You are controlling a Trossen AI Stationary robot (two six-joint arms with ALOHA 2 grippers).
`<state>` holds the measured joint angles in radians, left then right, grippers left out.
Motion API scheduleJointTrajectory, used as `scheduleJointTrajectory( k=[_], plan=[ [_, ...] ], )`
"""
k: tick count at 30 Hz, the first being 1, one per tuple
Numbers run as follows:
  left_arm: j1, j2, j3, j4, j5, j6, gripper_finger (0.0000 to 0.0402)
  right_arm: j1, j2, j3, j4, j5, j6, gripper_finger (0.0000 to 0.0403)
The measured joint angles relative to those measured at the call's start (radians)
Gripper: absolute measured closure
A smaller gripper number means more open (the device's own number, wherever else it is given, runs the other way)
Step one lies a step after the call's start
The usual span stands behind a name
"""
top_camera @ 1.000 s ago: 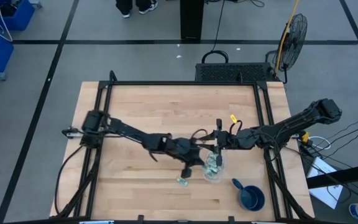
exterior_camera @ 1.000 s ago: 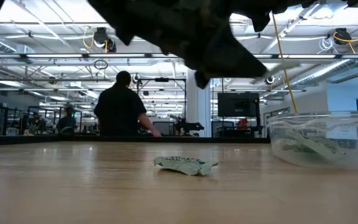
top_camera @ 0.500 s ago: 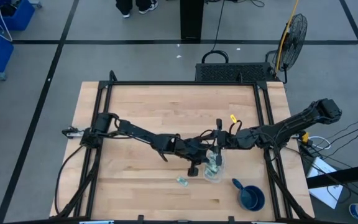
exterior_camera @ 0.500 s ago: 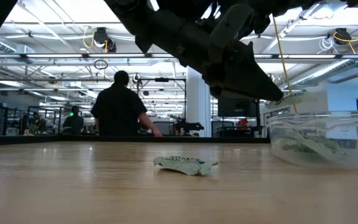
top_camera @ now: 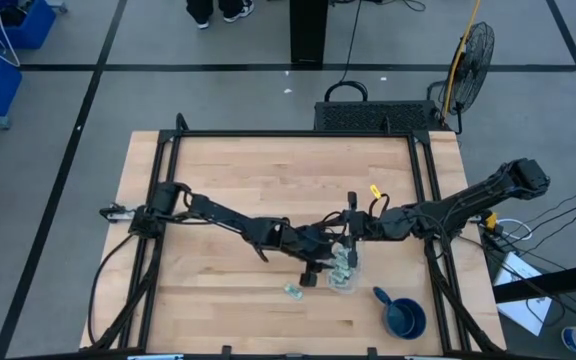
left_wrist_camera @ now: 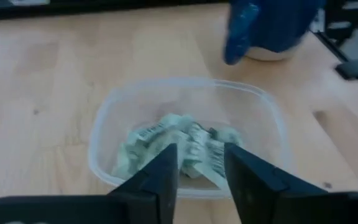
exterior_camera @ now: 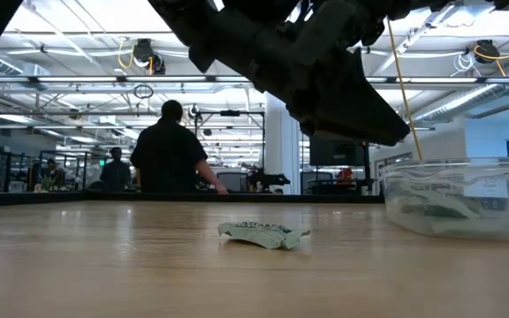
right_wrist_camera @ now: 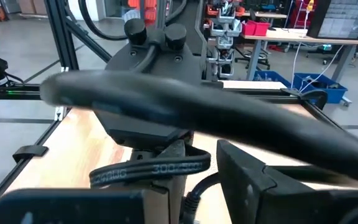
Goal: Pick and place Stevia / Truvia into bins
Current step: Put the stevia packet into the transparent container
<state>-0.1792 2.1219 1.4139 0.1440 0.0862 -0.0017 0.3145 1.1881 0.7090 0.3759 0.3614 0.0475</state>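
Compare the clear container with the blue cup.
The container is clear plastic with rounded corners; the cup is opaque dark blue and round. The container holds green-and-white packets; nothing shows inside the cup from above. The cup has a handle; the container has none. The left gripper hovers over the container, while the cup stands apart, nearer the table's right front corner. Both sit upright on the table.

Printing on the packets (left_wrist_camera: 185, 146) in the clear container (left_wrist_camera: 104, 124) too blurred to read, dark blue cup (left_wrist_camera: 272, 25) cut off by the left wrist view's edge, right gripper's fingertips hidden in the high view, container cropped in the low view.
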Motion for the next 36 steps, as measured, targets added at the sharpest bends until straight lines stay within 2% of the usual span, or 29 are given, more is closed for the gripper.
scheduleJointTrajectory(
  k=[4,11,19,22,29,34,36],
  plan=[
    [-0.006,-0.059,-0.002,-0.081,0.051,-0.003,0.0247,0.0,-0.005,0.002,0.006,0.0,-0.023,0.0314],
    [-0.006,-0.24,0.0,-0.402,0.033,0.003,0.0245,-0.001,-0.052,0.0,-0.09,0.007,-0.124,0.0314],
    [-0.006,-0.491,0.0,-0.863,-0.077,-0.013,0.0245,0.001,-0.069,0.0,-0.084,0.001,0.071,0.0314],
    [-0.006,-0.592,-0.001,-0.999,-0.14,-0.055,0.0245,0.001,-0.069,0.0,-0.067,0.002,0.07,0.0314],
    [-0.006,-0.787,-0.001,-1.129,-0.28,-0.164,0.0245,0.0,-0.069,0.0,-0.03,0.003,-0.011,0.0314],
    [-0.006,-0.871,-0.001,-1.209,-0.305,-0.185,0.0245,-0.008,-0.063,0.0,-0.003,-0.005,-0.022,0.0314],
    [-0.006,-0.892,-0.001,-1.23,-0.307,-0.185,0.0245,-0.008,-0.057,0.0,-0.001,-0.055,-0.042,0.0314]
  ],
)
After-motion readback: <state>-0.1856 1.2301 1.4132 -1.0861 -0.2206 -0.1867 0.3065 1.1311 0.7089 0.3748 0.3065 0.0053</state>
